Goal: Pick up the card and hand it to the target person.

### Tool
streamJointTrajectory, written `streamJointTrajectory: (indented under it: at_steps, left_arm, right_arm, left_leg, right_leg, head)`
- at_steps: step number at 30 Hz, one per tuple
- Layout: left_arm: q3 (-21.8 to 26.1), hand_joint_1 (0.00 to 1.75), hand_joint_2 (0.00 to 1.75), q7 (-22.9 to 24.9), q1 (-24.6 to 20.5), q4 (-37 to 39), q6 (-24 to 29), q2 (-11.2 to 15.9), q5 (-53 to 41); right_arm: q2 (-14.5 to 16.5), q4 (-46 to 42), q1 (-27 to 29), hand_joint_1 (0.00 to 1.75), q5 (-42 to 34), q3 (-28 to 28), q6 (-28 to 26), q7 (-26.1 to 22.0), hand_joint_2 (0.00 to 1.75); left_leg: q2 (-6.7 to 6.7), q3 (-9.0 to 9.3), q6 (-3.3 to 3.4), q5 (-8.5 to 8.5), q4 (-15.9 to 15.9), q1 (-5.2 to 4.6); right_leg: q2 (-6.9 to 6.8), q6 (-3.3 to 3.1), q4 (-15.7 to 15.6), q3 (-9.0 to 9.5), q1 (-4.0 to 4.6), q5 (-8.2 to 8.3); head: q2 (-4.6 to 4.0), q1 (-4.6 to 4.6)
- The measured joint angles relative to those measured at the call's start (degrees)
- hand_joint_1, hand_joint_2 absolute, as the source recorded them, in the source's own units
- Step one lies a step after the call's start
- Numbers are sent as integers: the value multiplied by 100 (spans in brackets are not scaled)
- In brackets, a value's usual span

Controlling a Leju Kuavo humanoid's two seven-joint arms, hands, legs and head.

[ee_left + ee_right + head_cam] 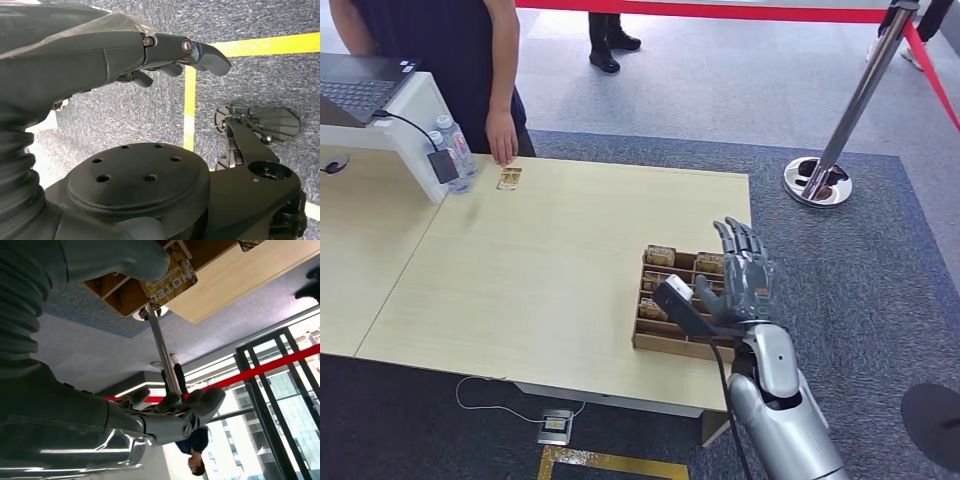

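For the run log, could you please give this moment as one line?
right hand: open, raised over card box | left hand: hanging, holds nothing | card: on table by person's hand

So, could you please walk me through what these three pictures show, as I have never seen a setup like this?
This is a humanoid robot with two silver arms that end in many-fingered hands. The wide picture comes from a camera high on its body, looking down at a wooden table. Its right hand is raised over a cardboard tray with compartments holding cards; the fingers are spread and it holds nothing. One loose card lies at the far edge, beside a person's hand, with water bottles and a laptop nearby.

The other two pictures come from cameras at the wrists, so they look turned. The left wrist view shows the left hand hanging over grey carpet with yellow tape, holding nothing. The right wrist view looks past the right hand at the tray and a red barrier.
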Motion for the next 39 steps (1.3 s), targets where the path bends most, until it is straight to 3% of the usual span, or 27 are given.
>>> streamJointTrajectory:
  at_steps: [13,14,16,18,22,26,34,39]
  left_arm:
    - [0,0,175,0,0,0,0,1,0]
    - [0,0,175,0,0,0,0,1,0]
    - [0,0,175,0,0,0,0,2,0]
    - [0,0,175,0,0,0,0,2,-1]
    - [0,0,175,0,0,0,-1,4,-8]
    - [0,0,175,1,1,0,-2,4,-10]
    - [0,0,175,15,0,0,-4,7,-15]
    - [0,0,175,15,1,0,-4,9,-17]
  right_arm:
    - [-5,7,-1,55,130,13,59,95,175]
    - [-9,15,-1,59,185,22,89,135,175]
    - [-17,32,-2,95,298,39,157,214,175]
    - [-33,49,-4,118,417,64,222,293,175]
    - [-95,99,-5,105,545,127,291,371,175]
    - [-149,142,-4,112,564,143,299,382,175]
    - [-204,150,-6,82,457,146,324,380,175]
    - [-210,173,-12,75,402,151,336,374,175]
  left_leg:
    - [0,0,0,0,0,0]
    - [0,0,0,0,0,0]
    - [0,0,0,0,0,0]
    - [0,0,0,0,0,0]
    - [0,0,0,0,0,0]
    - [0,0,0,0,0,0]
    - [0,0,0,0,0,0]
    - [0,0,0,0,0,0]
  right_leg:
    - [0,0,0,0,0,0]
    - [0,0,0,0,0,0]
    - [0,0,0,0,0,0]
    - [0,0,0,0,0,0]
    - [0,0,0,0,0,0]
    - [0,0,0,0,0,0]
    - [0,0,0,0,0,0]
    - [0,0,0,0,0,0]
  head:
    - [0,2]
    - [0,2]
    - [0,2]
    - [0,1]
    - [0,1]
    - [0,1]
    - [0,1]
    - [0,1]
